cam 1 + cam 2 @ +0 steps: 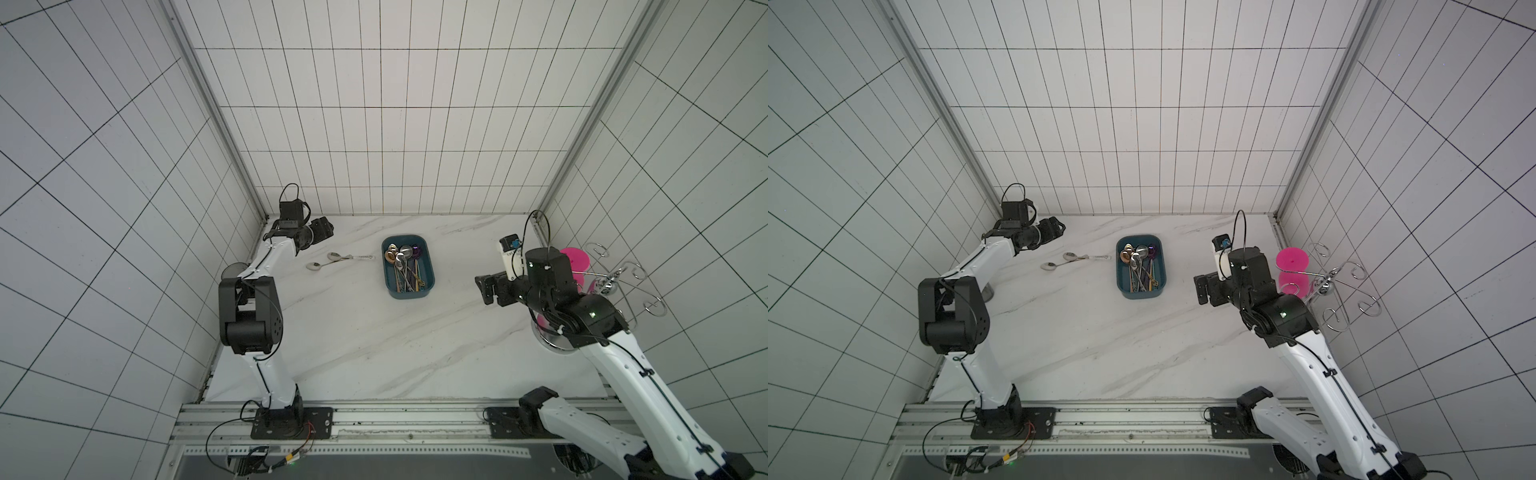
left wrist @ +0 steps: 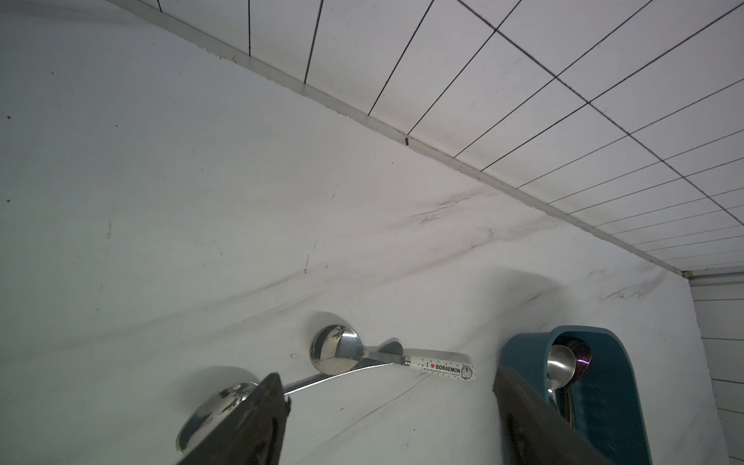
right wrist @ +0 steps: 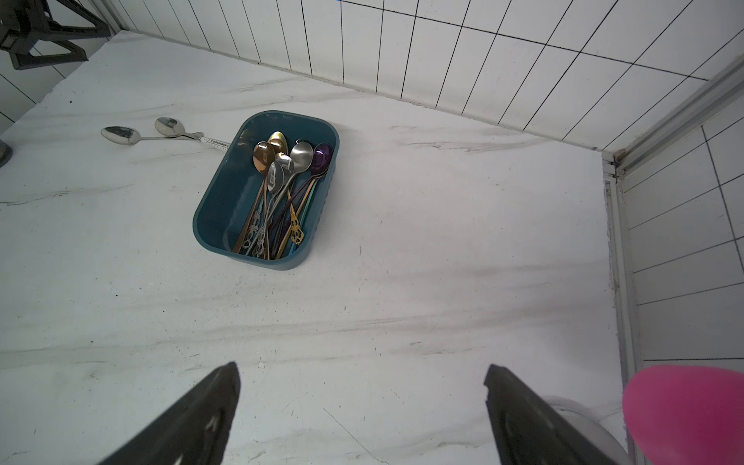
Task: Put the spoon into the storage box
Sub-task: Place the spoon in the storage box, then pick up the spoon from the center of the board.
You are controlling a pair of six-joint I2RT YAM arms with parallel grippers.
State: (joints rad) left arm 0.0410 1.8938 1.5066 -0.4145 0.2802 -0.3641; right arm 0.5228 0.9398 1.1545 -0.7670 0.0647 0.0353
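Observation:
Two spoons lie on the marble table left of the storage box: an all-steel spoon (image 1: pixel 316 266) and a white-handled spoon (image 1: pixel 335 256), its bowl resting over the steel one's handle. The storage box (image 1: pixel 411 295), dark teal, holds several spoons. My left gripper (image 1: pixel 326 229) hovers at the back left, open and empty. In the left wrist view the left gripper (image 2: pixel 386 386) frames the white-handled spoon (image 2: pixel 336 354); one finger covers part of the steel spoon (image 2: pixel 217 410). My right gripper (image 1: pixel 484 286) stands open and empty, right of the box, also in its wrist view (image 3: pixel 362 370).
A bright pink cup (image 1: pixel 575 259) hangs on a wire rack (image 1: pixel 623 286) by the right wall, behind the right arm. A grey tumbler (image 1: pixel 230 272) stands by the left wall, mostly hidden by the left arm. Tiled walls close in the table on three sides.

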